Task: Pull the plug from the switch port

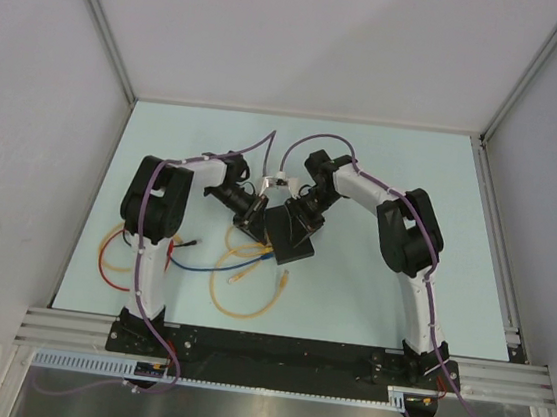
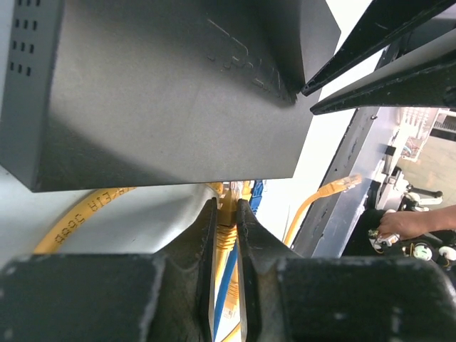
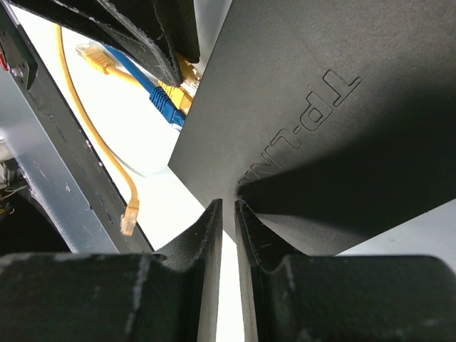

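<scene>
The switch (image 1: 290, 238) is a flat matte-black box on the table between my arms; it fills the left wrist view (image 2: 164, 92) and the right wrist view (image 3: 320, 128). My left gripper (image 2: 226, 206) is shut on a yellow plug (image 2: 226, 226) seated in the switch's socket edge. A blue plug (image 3: 165, 107) sits in the socket beside it. My right gripper (image 3: 228, 206) is shut, its tips resting on the switch's top face near an edge. In the top view the left gripper (image 1: 254, 224) and right gripper (image 1: 300, 214) flank the switch.
Loops of yellow cable (image 1: 238, 300), a blue cable (image 1: 206, 266) and a red cable (image 1: 111, 265) lie on the table left of the switch. A loose yellow plug end (image 3: 128, 221) lies just in front of the switch.
</scene>
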Controlling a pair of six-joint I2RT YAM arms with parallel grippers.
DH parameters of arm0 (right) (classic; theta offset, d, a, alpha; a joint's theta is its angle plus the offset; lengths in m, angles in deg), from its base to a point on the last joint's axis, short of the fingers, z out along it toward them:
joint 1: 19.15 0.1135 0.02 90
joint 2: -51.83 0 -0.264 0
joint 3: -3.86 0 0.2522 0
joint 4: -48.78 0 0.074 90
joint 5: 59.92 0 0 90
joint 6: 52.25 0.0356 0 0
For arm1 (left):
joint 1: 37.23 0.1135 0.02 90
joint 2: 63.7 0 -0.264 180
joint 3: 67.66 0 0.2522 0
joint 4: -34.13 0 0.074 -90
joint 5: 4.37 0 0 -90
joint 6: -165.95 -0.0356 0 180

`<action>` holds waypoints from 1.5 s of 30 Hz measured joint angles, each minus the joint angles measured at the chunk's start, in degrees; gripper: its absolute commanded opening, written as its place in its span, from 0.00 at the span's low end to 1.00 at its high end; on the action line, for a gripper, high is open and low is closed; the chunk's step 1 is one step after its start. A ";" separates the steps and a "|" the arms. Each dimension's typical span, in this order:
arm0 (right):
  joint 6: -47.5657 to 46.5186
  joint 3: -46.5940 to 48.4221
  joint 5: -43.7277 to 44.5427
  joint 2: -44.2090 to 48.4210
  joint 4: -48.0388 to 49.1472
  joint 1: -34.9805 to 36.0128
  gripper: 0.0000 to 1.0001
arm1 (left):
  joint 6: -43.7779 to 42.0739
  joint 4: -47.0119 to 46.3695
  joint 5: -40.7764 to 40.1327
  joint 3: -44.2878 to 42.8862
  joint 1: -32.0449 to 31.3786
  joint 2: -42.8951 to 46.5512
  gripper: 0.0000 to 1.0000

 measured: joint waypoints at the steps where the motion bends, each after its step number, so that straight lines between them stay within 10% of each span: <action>1: 0.00 0.00 0.00 -0.02 0.00 0.00 0.20 | -0.17 0.07 0.02 0.00 0.00 0.00 0.00; 24: 0.04 2.27 -1.11 -1.90 -1.97 0.00 0.20 | -6.95 3.85 -3.04 1.38 7.78 13.03 0.00; 39: 0.04 4.09 -1.86 -3.23 -3.39 0.02 0.19 | -25.00 18.99 -22.56 0.48 46.31 18.58 0.00; 41: 0.04 4.24 -2.01 -3.39 -3.41 0.02 0.19 | -23.58 16.50 -25.97 1.92 48.06 18.67 0.06; 45: 0.02 4.31 -2.14 -3.45 -3.41 0.02 0.19 | -19.45 10.32 -32.83 5.51 48.87 18.69 0.48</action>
